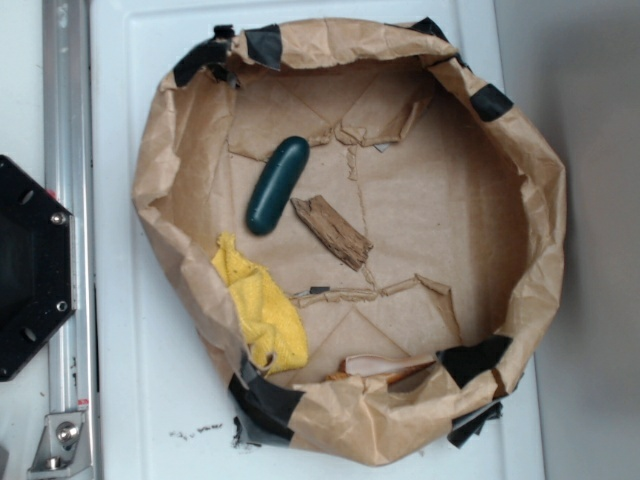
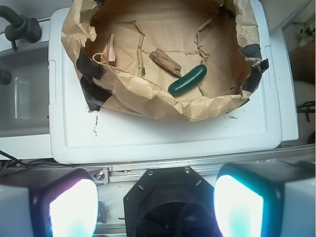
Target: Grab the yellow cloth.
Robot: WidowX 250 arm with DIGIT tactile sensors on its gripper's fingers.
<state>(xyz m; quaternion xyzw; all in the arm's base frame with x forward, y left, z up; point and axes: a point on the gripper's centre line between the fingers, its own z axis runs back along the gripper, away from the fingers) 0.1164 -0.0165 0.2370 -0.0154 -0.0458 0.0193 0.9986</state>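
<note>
The yellow cloth [image 1: 261,311] lies crumpled inside the brown paper basin [image 1: 545,200], pressed up into the fold where the basin's floor meets its wall, on the side of the basin nearest the robot's black base [image 1: 30,265]. That slumped spot is probably why the wrist view misses it: the basin's near wall stands up in front and hides it completely there.

Working outward from that near wall, the dark green oblong [image 1: 277,186] lies just past the cloth on the basin floor, apart from it. Beside the oblong, toward the middle of the basin, sits the brown wood piece [image 1: 332,232], close to the oblong's lower end but not quite touching. A pale, curled strip [image 2: 110,48] rests against the basin wall at one end, well apart from the oblong. The basin itself sits on a white lid [image 2: 163,138], its rim held in shape with black tape [image 1: 264,400].

The gripper [image 2: 157,207] is held high and back, over the base and well short of the basin, looking down at it. Its two fingers stand spread wide with nothing between them. To my eye the reach has not begun; it will need to clear the near wall, then drop steeply onto the cloth.
</note>
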